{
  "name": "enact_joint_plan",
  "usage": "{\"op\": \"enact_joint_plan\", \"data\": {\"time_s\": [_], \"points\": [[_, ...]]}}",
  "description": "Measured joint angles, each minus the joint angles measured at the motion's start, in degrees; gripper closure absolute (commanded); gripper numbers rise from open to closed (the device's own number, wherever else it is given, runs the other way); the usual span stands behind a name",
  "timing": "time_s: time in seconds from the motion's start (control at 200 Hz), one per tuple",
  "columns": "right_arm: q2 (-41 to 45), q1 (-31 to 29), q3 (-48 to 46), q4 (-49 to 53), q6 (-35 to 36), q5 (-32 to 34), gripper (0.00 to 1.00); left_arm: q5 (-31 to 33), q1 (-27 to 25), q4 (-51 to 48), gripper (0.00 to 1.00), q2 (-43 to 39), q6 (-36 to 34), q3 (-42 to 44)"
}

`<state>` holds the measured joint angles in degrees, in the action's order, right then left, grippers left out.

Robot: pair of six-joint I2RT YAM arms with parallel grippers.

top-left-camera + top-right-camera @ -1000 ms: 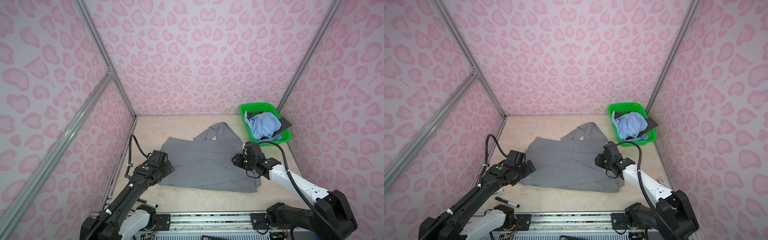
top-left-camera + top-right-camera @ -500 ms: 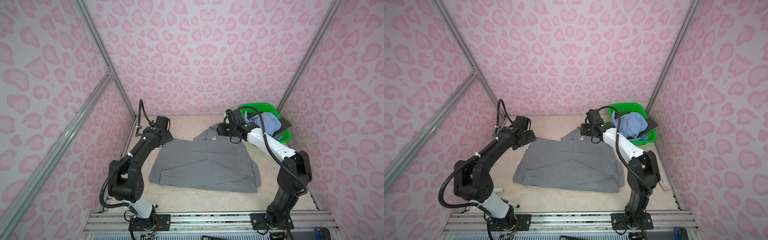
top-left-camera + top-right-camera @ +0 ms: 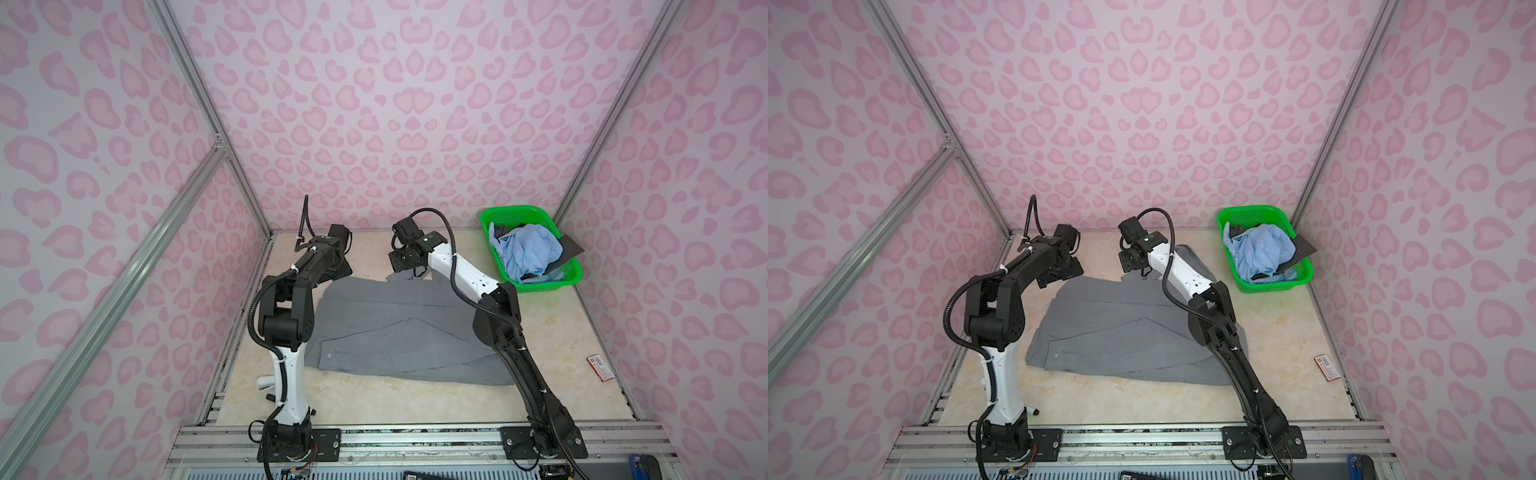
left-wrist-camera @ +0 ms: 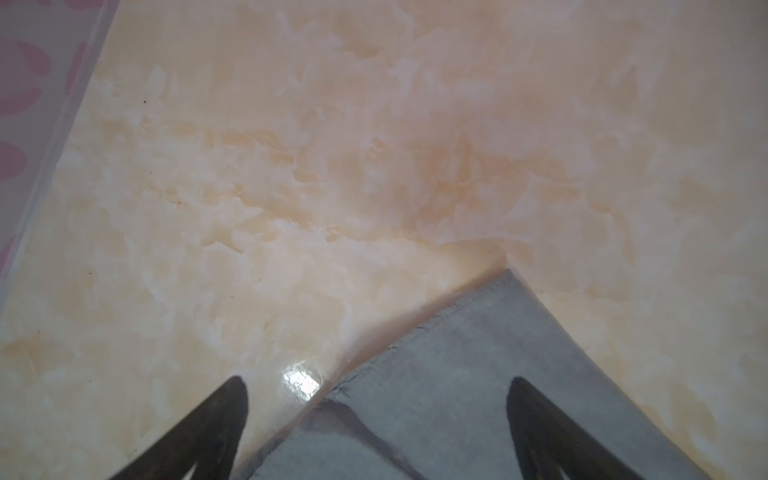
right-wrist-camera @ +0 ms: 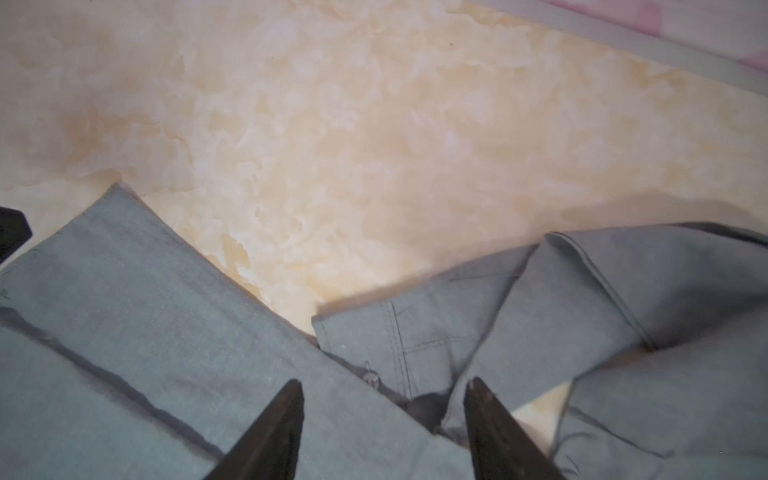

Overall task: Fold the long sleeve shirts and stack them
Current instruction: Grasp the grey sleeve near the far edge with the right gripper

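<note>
Flat across the middle of the marbled bench (image 3: 561, 353), grey shirt (image 3: 407, 332), one sleeve bunched at its far edge. Spread wide and empty, left pincer (image 4: 376, 386) just above the far left corner. Spread apart, pinching nothing, right pincer (image 5: 384, 386) over the sleeve's cuff (image 5: 374, 332). Far right, green basket (image 3: 528, 214) holding light blue shirt (image 3: 528, 249) and charcoal shirt (image 3: 571, 248).

Hand (image 4: 377, 380) spread, grey shirt (image 4: 478, 374) corner, marble table (image 4: 332, 166)

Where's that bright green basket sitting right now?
In both top views the green basket sits in the far right corner of the table, just right of the spread grey shirt. A light blue shirt is bundled inside.
</note>
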<state>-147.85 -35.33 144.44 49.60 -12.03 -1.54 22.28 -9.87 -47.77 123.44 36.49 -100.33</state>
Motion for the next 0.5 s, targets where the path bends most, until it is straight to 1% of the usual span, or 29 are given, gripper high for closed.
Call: {"op": "enact_joint_plan", "data": {"time_s": [0.14,0.22,0.365,0.5], "points": [[-5.2,0.17,4.39,1.29,1.73,-0.85,0.38,1.25,0.07,-0.57,0.03,1.95,-0.04,-1.38],[-6.23,0.2,4.66,1.38,2.27,-1.33,0.37,2.01,0.07,-0.63,0.05,2.36,-0.07,-1.6],[-7.15,-0.22,4.85,1.09,2.67,-3.02,0.38,2.45,0.0,-0.76,0.05,3.41,-0.07,-2.1],[-9.01,-0.68,4.85,1.11,2.82,-2.99,0.38,2.34,-0.2,-0.7,0.07,4.39,-0.07,-2.58]]}}
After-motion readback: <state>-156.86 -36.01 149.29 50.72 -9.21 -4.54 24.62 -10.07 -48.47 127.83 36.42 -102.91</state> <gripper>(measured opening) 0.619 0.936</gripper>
